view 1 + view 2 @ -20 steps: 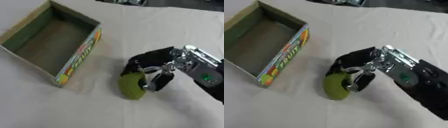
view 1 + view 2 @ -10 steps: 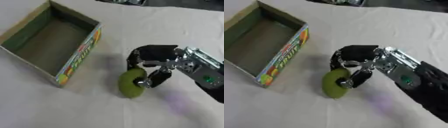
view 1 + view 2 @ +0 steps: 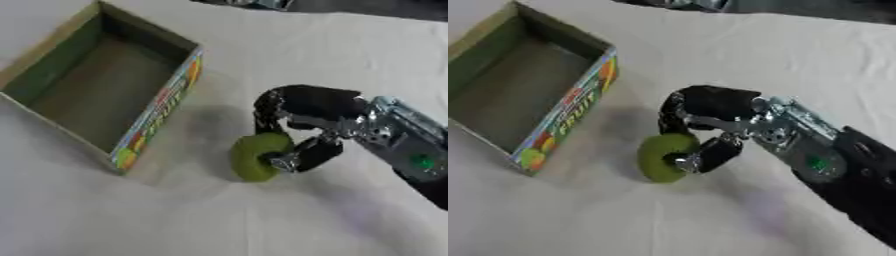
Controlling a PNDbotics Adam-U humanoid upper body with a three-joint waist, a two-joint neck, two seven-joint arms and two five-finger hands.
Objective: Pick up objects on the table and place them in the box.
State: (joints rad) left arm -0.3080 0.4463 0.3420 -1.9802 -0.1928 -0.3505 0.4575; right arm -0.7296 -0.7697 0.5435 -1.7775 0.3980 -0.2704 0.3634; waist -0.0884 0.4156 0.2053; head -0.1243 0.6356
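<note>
A round green object (image 3: pixel 252 155) hangs just above the white cloth, a little right of the box, with its shadow beneath it. My right hand (image 3: pixel 306 112) comes in from the right and is shut on it, fingers curled over the top and the thumb (image 3: pixel 304 154) pressed on its right side. The cardboard box (image 3: pixel 163 104) lies open and empty at the upper left, with a colourful fruit print on its near wall. My left hand is out of sight.
The white cloth (image 3: pixel 219 215) covers the whole table. Dark items (image 3: pixel 254 3) sit along the far edge at the top.
My right hand has lifted the green object nearly straight up.
</note>
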